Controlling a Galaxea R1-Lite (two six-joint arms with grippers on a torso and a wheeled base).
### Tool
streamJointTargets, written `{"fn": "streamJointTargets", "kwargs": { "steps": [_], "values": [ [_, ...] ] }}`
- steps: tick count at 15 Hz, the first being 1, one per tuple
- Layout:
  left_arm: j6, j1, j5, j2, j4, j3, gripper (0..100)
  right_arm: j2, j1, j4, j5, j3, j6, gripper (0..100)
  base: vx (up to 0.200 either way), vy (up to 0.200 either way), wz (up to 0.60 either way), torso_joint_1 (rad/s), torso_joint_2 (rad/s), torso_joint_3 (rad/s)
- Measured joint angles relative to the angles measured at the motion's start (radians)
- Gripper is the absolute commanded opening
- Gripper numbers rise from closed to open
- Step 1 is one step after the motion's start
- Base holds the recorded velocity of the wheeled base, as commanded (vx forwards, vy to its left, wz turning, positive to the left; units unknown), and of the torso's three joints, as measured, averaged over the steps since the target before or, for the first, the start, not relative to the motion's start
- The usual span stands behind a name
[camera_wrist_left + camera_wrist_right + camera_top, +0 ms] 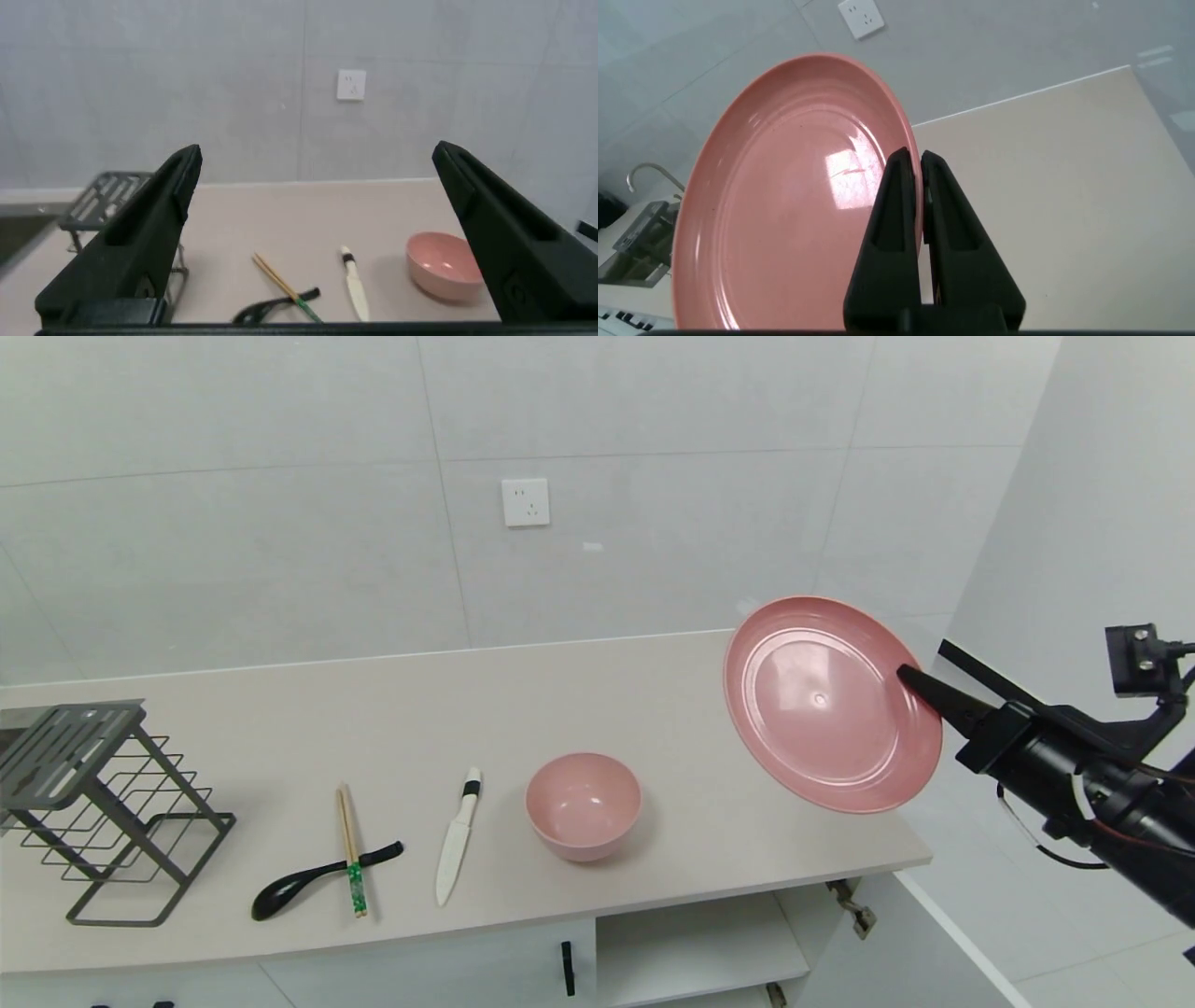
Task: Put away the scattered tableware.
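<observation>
Clamping the rim of the pink plate [831, 705], the right gripper [907, 674] comes in from the right edge of the head view. Its two black fingers are pinched together on the plate's edge, one on each face. The plate hangs in the air at the centre right of the frame, tilted steeply with its hollow face toward the camera, and its lower rim overlaps the right end of the beige counter [672, 709] without resting on it. The pink bowl [583, 805] stands upright on the counter just below the middle of the frame, apart from the plate. To its left a white knife [457, 840] lies flat, its tip toward the front edge. Further left a pair of wooden chopsticks [351, 847] lies across the handle of a black spoon [313, 879], the two touching where they cross. A dark wire rack [103, 803] stands at the lower left of the frame, well apart from the cutlery. The left gripper [318, 177] has its fingers spread wide with nothing between them, and the counter with its tableware lies farther off beyond it. A white wall socket [526, 502] sits on the tiled wall in the upper middle. Under the counter, at the lower right, a white cabinet [700, 943] stands open with its shelf showing.
</observation>
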State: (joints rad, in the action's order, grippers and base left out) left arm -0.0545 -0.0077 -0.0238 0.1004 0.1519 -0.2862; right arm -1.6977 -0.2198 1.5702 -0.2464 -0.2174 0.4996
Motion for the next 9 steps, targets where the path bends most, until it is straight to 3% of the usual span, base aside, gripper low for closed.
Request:
{"fn": "streamJointTargets", "kwargs": {
  "steps": [3, 9],
  "values": [
    [-0.027, -0.012, -0.021, 0.118, -0.012, -0.006, 100, 0.015, 0.004, 0.0, -0.001, 0.001, -0.001, 0, 0.0, 0.0, 0.0, 0.0, 0.0, 0.0],
    [-0.022, -0.041, -0.038, 0.381, -0.017, 0.107, 100, 0.021, -0.001, -0.001, -0.003, 0.0, -0.005, 0, 0.0, 0.0, 0.0, 0.0, 0.0, 0.0]
  ]
}}
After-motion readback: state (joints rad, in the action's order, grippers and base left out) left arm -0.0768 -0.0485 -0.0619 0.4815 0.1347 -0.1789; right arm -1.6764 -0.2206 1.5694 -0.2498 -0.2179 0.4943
